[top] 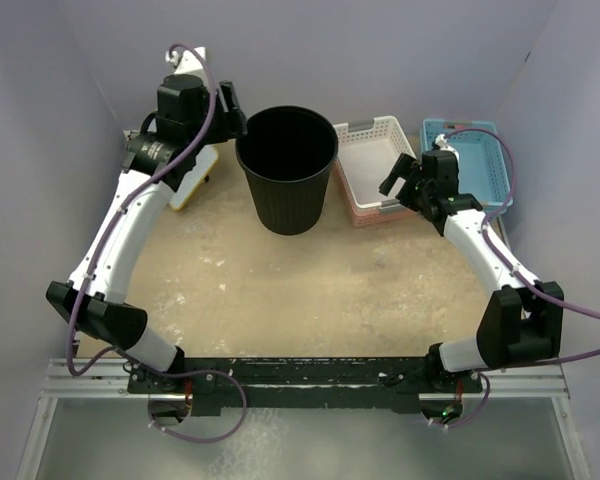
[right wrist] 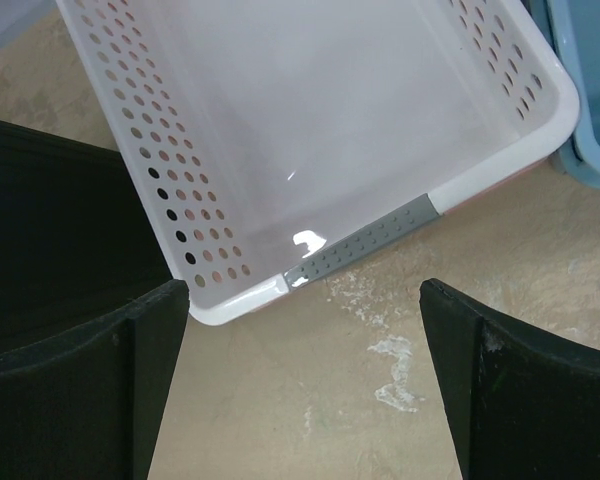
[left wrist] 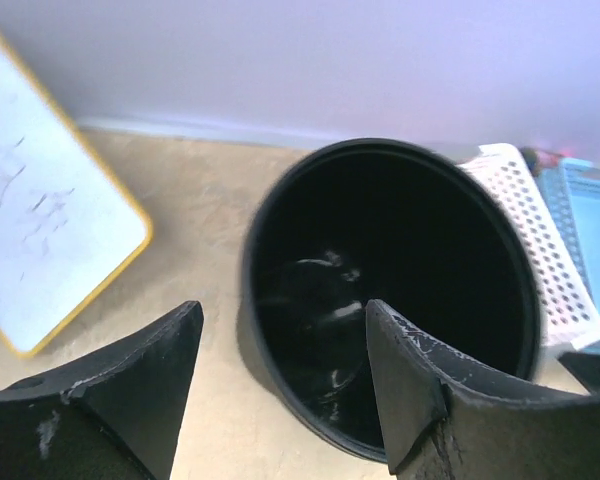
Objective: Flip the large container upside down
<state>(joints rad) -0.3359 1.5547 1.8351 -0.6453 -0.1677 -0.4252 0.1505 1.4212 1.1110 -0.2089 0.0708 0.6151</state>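
The large container is a tall round black ribbed bin standing upright at the back middle of the table, with its open mouth up. My left gripper is open at its left rim. In the left wrist view the gripper straddles the rim, one finger over the bin's dark inside and the other outside above the table. My right gripper is open and empty to the right of the bin. In the right wrist view it hangs over the near edge of the lattice basket, with the bin's ribbed side at the left.
A shallow pink-white lattice basket sits right of the bin, close under my right gripper. A light-blue basket stands beyond it by the right wall. A white board with a yellow edge lies left of the bin. Walls close in on three sides.
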